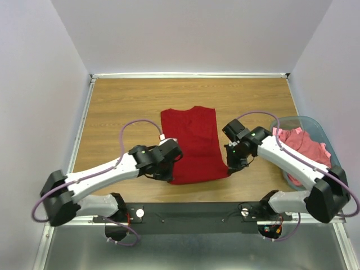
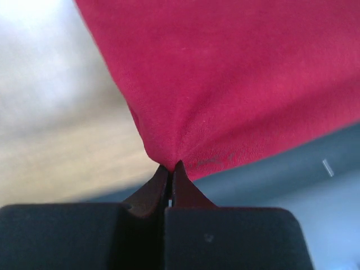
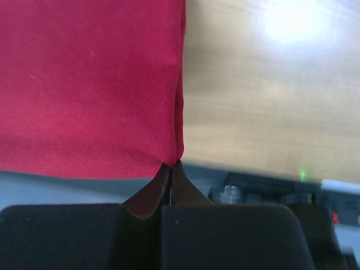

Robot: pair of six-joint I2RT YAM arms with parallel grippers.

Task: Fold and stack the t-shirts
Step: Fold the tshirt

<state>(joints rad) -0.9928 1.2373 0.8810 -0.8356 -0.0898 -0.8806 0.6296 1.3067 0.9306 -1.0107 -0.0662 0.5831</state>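
Pinching the near hem at its two corners, the grippers are working as a pair. The left gripper point(image 2: 170, 167) is closing tight on the corner at the 7 o'clock of the dark red t-shirt point(image 1: 190, 140), where the cloth is puckering into a fan of creases at its tips. The right gripper point(image 3: 170, 164) is clamping the 5 o'clock corner in the same way, right at the side edge. Gripping both corners is probably meant to keep the hem straight, so that the near half can be carried toward 12 o'clock as one even fold. The shirt is lying with its near end raised, collar at 12 o'clock, in the middle of the wooden counter point(image 1: 124, 101). At its 3 o'clock the salmon-pink t-shirts point(image 1: 306, 145) are waiting, crumpled, in the grey-blue basket point(image 1: 306, 120), apparently unfolded; no stack is showing yet.
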